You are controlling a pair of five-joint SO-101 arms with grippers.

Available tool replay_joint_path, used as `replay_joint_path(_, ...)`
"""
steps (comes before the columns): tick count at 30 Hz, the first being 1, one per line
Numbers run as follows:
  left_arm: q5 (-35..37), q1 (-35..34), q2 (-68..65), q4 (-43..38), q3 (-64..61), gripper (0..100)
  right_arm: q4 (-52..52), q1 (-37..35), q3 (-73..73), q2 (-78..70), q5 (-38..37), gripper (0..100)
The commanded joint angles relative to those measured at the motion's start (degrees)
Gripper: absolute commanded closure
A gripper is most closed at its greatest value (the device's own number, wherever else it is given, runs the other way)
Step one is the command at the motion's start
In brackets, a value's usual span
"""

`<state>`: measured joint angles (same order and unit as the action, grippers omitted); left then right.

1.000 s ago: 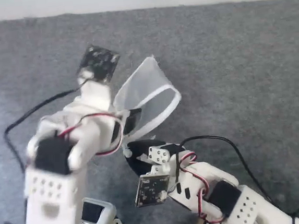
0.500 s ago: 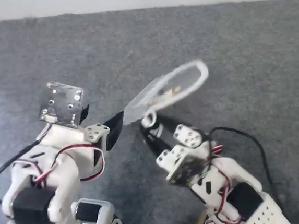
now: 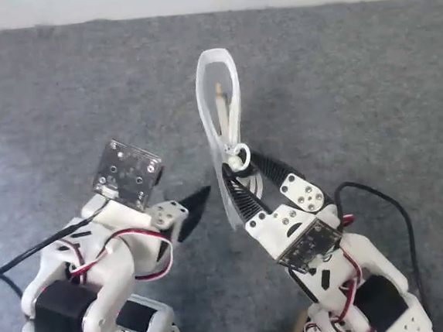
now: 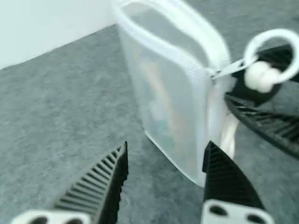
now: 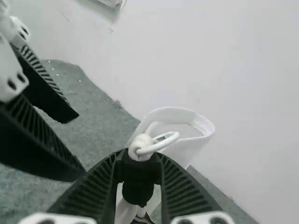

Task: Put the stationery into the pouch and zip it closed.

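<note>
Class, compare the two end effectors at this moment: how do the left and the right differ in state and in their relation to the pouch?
The left end effector is open and empty; the right end effector is shut on the pouch. The left one stands apart from the pouch, facing its side; the right one grips it near the zip pull and holds it on edge. Both have black ribbed jaws on white bodies.

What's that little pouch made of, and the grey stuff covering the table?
The pouch looks like soft frosted plastic, semi-clear, since shapes show blurrily through its walls; the white edging may be fabric. The table cover looks like grey felt or short carpet: matte, fuzzy.
</note>
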<state>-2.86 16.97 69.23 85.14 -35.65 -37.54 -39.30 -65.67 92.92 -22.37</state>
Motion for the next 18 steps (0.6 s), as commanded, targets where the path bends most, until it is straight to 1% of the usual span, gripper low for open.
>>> replay_joint_path(1,1.8,2.6,0.6,-2.8,-0.7,75,-7.5,0.5,9.6,-0.7,-1.6,99.3)
replay_joint_path(3,3.3,3.6,0.6,-4.1,-2.0,75,-10.3,0.5,12.2,-3.4,-1.6,99.3)
replay_joint_path(7,4.9,4.6,0.6,-4.4,-2.9,68,-12.0,0.5,14.9,-8.6,-1.6,99.3)
replay_joint_path(9,8.0,4.5,0.6,-4.6,-2.9,68,-12.1,-0.4,15.5,-10.0,-1.6,99.3)
replay_joint_path(12,10.5,4.5,0.6,-4.7,-3.2,68,-12.7,-2.4,16.4,-10.4,-1.6,99.3)
replay_joint_path(18,11.4,4.4,0.7,-11.7,-9.5,68,-21.0,-3.8,25.6,-14.0,-5.1,99.3)
